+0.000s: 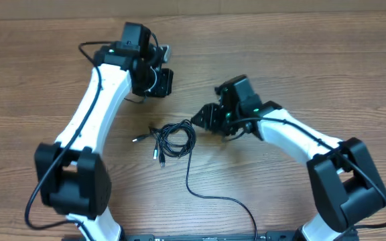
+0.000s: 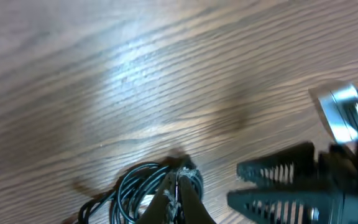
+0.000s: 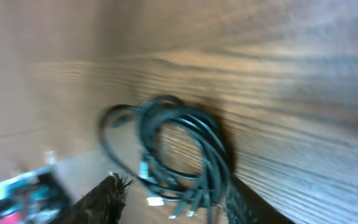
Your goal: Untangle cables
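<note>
The cables (image 1: pixel 173 138) lie as a small black coil on the wooden table (image 1: pixel 300 53), with silvery plug tips sticking out left and down. One long cord (image 1: pixel 200 191) trails from the coil toward the front edge. My right gripper (image 1: pixel 200 120) is open at the coil's right edge. In the right wrist view its fingers (image 3: pixel 107 199) stand either side of the cables (image 3: pixel 182 155). My left gripper (image 1: pixel 163 86) hangs farther back, apart from the coil. In the left wrist view it (image 2: pixel 179 180) is shut with nothing seen held, and the cables (image 2: pixel 135 190) lie beyond its tips.
The right gripper (image 2: pixel 234 183) shows in the left wrist view, to the right of the coil. Thicker black wires run along both white arms (image 1: pixel 96 100). The arm bases stand at the table's front edge.
</note>
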You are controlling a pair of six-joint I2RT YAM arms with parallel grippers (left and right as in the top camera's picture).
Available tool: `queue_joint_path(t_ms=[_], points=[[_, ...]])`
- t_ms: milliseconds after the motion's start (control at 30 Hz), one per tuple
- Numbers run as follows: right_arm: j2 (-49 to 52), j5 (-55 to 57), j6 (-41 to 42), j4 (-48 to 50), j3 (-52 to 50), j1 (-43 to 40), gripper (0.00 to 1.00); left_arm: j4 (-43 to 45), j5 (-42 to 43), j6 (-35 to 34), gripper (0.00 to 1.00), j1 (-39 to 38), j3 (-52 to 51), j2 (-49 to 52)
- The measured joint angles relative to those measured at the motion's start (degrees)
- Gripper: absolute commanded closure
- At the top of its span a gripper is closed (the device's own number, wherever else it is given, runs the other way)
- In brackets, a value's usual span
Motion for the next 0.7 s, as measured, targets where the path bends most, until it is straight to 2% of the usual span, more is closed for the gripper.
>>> queue_joint_path(t_ms=[33, 133, 233, 333, 433, 567, 700], points=[[0.00, -2.16, 0.42, 0.48, 0.00, -1.20, 0.45, -0.81, -0.09, -0.17, 0.94, 0.00, 0.33, -0.50], [0.00, -6.99, 1.60, -0.11, 0.00, -4.52, 0.46, -5.29, -2.32, -1.51, 0.82, 0.00, 0.52, -0.81], [0.00, -8.37, 2.27, -3.02, 0.00, -5.75, 0.46, -7.65, -5.44, -3.56, 0.79, 0.00, -0.57, -0.37], [0.00, -7.85, 2.54, -5.44, 0.00, -4.94, 0.45, -6.23, -6.78, -4.92, 0.78, 0.00, -3.30, 0.28], [0.00, -5.95, 2.64, -6.23, -0.02, -3.13, 0.46, -5.53, -6.99, -5.79, 0.68, -0.59, -7.02, 1.46], [0.00, -3.26, 2.67, -6.23, -0.02, -0.59, 0.45, -5.49, -6.95, -8.26, 0.70, -1.68, -11.52, 3.10], [0.00, -1.36, 2.67, -6.23, -0.02, 0.96, 0.45, -4.26, -6.95, -9.90, 0.80, -2.05, -15.06, 3.23]])
